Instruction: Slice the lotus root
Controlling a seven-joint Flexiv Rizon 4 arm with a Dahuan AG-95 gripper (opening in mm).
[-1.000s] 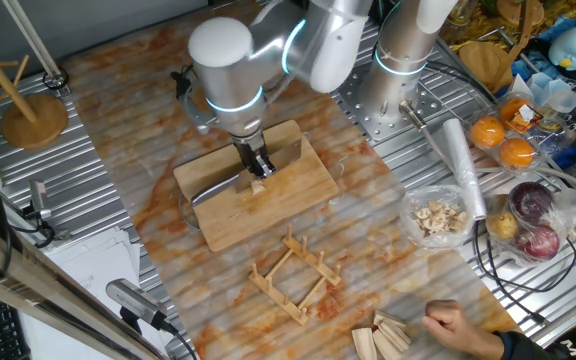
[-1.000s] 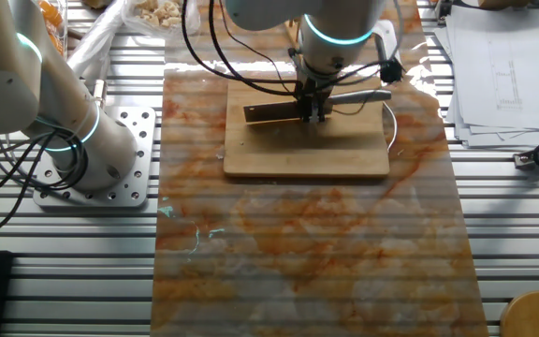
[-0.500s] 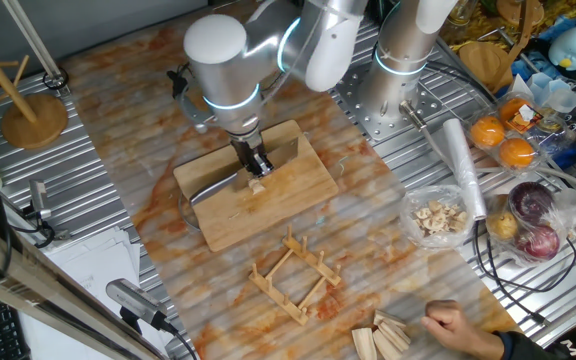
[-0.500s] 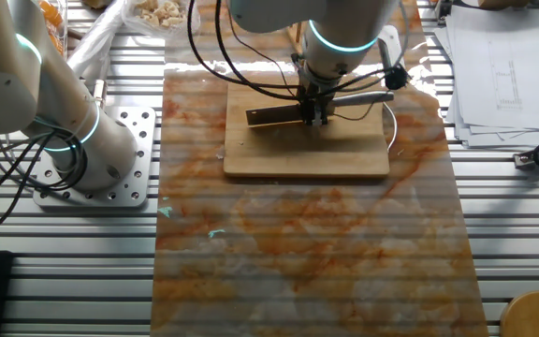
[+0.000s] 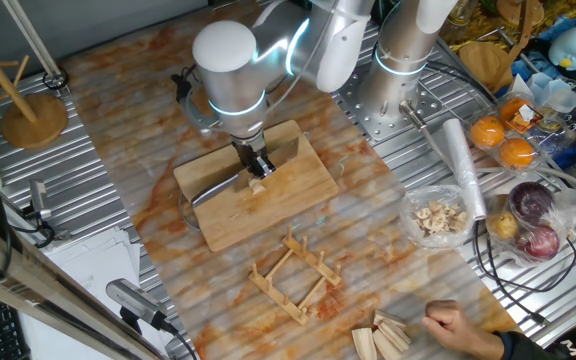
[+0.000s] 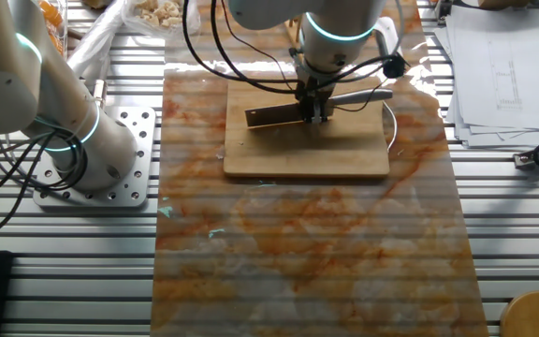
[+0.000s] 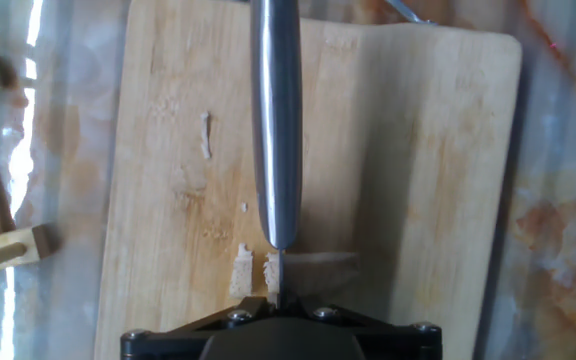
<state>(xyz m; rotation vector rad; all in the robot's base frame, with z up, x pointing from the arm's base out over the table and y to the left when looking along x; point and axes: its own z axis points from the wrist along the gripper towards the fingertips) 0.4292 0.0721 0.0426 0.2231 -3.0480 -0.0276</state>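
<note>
A wooden cutting board (image 5: 308,185) lies on the marbled mat; it also shows in the other fixed view (image 6: 344,154) and the hand view (image 7: 418,150). My gripper (image 5: 258,165) is shut on a knife, with its grey handle (image 5: 213,190) and dark blade (image 5: 286,150) lying across the board. The lotus root (image 5: 259,186) is a small pale piece right under the gripper. In the hand view two pale slices (image 7: 240,270) stand beside the knife's metal handle (image 7: 275,120), just in front of the gripper (image 7: 276,300). The other fixed view shows the gripper (image 6: 313,114) and the blade (image 6: 271,115).
A wooden rack (image 5: 293,275) lies in front of the board, with wooden blocks (image 5: 383,335) and a person's hand (image 5: 458,325) beyond. A plastic bag of pale chips (image 5: 438,218), oranges (image 5: 503,140) and onions (image 5: 533,210) are right. A second arm's base (image 6: 92,140) stands nearby.
The arm's upper joints swayed slightly left and back right. The gripper stays on the knife at the lotus root, hardly shifted.
</note>
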